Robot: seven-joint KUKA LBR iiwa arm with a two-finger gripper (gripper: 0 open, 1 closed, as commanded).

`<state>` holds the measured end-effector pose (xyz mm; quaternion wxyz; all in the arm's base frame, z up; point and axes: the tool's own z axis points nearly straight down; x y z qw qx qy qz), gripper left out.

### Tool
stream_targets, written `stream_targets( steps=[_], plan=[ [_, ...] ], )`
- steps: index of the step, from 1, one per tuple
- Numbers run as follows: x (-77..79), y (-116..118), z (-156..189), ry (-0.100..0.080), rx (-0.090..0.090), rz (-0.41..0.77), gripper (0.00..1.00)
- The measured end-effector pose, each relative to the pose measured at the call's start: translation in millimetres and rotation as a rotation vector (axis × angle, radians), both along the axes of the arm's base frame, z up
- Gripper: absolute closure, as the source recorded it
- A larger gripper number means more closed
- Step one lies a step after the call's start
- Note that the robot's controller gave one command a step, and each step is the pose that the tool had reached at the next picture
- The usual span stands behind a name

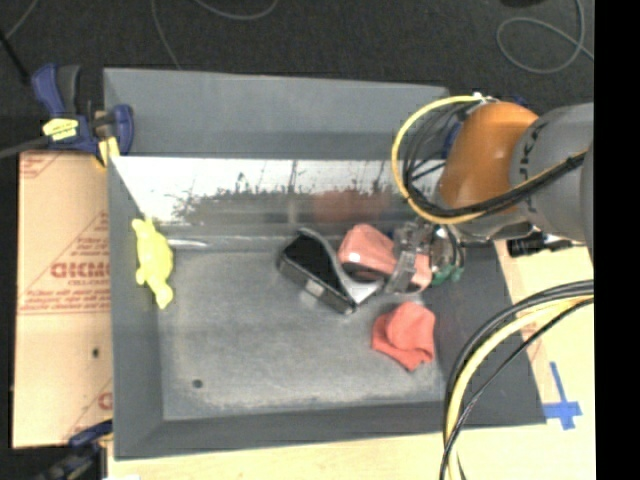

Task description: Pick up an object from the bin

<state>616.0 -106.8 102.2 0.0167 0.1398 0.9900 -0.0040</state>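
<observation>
Four things lie in the grey bin (250, 363), and the claw (415, 263) hangs low among three of them, near the bin's far wall. Whether the claw is open, closed or gripping anything cannot be told, since the wrist and its cables cover it.

Just beside the claw, on the side away from the arm, is a pink rounded lump (362, 248). It seems to touch the claw, but nothing shows it being held. Beyond the lump on that same side lies a black oblong thing with a pale edge (318, 268), tilted and close against the lump. Nearer the camera than the claw, a short way off, sits a crumpled red thing (405, 336). Well apart from the claw, by the opposite wall, is a yellow toy figure (153, 260).

By its position, the step in hand looks like the approach or the grasp itself, with the pink lump the likeliest object. The next move would call for a firm closing on that lump alone, without catching the black thing, then a straight lift clear of the bin wall.
</observation>
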Motion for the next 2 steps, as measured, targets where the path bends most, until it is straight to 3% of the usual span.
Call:
stream_targets(
  steps=[1,2],
  plan=[
    [1.7,-5,39,-0.002,-0.006,-0.001,1.00],
    [2.0,-7,100,-0.006,-0.006,-0.005,1.00]
  ],
)
